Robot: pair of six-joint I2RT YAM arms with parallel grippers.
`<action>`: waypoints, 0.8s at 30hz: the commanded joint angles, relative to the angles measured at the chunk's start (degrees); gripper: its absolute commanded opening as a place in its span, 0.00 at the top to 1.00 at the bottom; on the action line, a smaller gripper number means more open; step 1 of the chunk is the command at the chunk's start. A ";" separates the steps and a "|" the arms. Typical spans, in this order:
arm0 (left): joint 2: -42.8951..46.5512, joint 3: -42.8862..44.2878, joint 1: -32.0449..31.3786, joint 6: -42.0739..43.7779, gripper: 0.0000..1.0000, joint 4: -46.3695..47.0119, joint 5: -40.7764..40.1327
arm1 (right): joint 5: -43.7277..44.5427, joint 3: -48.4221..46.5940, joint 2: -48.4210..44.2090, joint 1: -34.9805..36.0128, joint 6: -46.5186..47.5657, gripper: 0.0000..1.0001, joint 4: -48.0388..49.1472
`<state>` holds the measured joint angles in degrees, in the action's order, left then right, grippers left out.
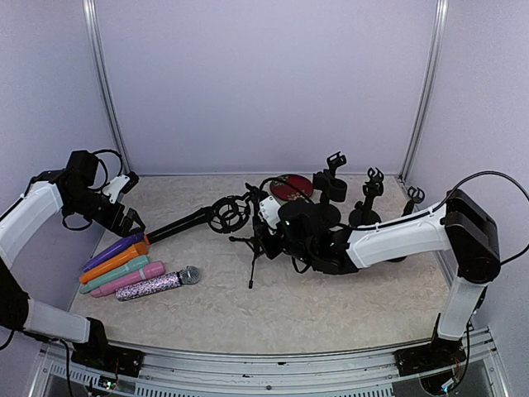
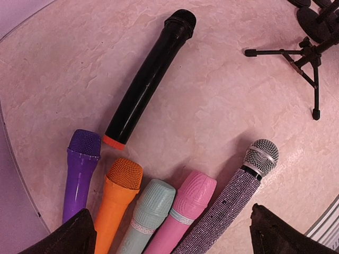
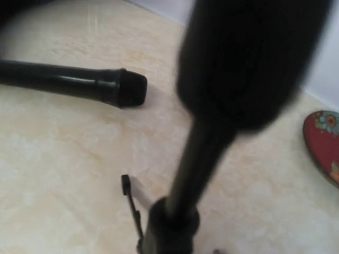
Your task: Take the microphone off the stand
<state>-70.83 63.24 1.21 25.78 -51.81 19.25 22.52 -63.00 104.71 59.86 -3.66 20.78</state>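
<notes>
The black microphone lies flat on the table, apparently free of the tripod stand. The right tool is at the stand, though I cannot tell whether it grips. It should back away slowly without tipping the stand. The left tool hangs spread wide.

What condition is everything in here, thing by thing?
Black microphone: lying on the table, off the stand.
Tripod stand: upright.
Five coloured microphones: lying side by side.
Left gripper: open, empty.
Right gripper: beside the stand, opening unclear.
</notes>
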 commanded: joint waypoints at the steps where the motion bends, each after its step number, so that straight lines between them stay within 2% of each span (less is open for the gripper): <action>1: 0.23 0.54 0.28 0.05 0.01 -0.40 0.74 | -1.93 -0.67 -5.05 0.17 -0.92 0.47 -1.43; 3: 0.32 0.39 0.28 0.10 0.01 -0.50 0.70 | -4.47 0.04 -6.78 -0.35 -3.62 0.39 -0.68; 5: 0.38 0.32 0.36 0.21 0.01 -0.49 0.56 | -6.91 0.88 -8.09 -1.29 -6.56 0.36 -0.57; 12: 0.89 0.17 0.31 0.43 0.01 -0.28 0.60 | -11.60 5.34 -11.33 -4.60 -16.30 0.36 -0.97; 16: 0.73 -0.28 0.28 0.32 0.01 -0.11 0.75 | -11.32 7.25 -11.48 -4.82 -17.28 0.36 -0.67; 24: 1.85 -1.07 0.36 0.48 0.01 -0.04 0.89 | -11.18 7.51 -2.84 -2.98 -18.68 0.37 0.43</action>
<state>-70.70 63.09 1.21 25.80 -51.94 19.27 11.97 -55.57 96.73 55.53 -20.53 20.36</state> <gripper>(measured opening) 0.989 0.640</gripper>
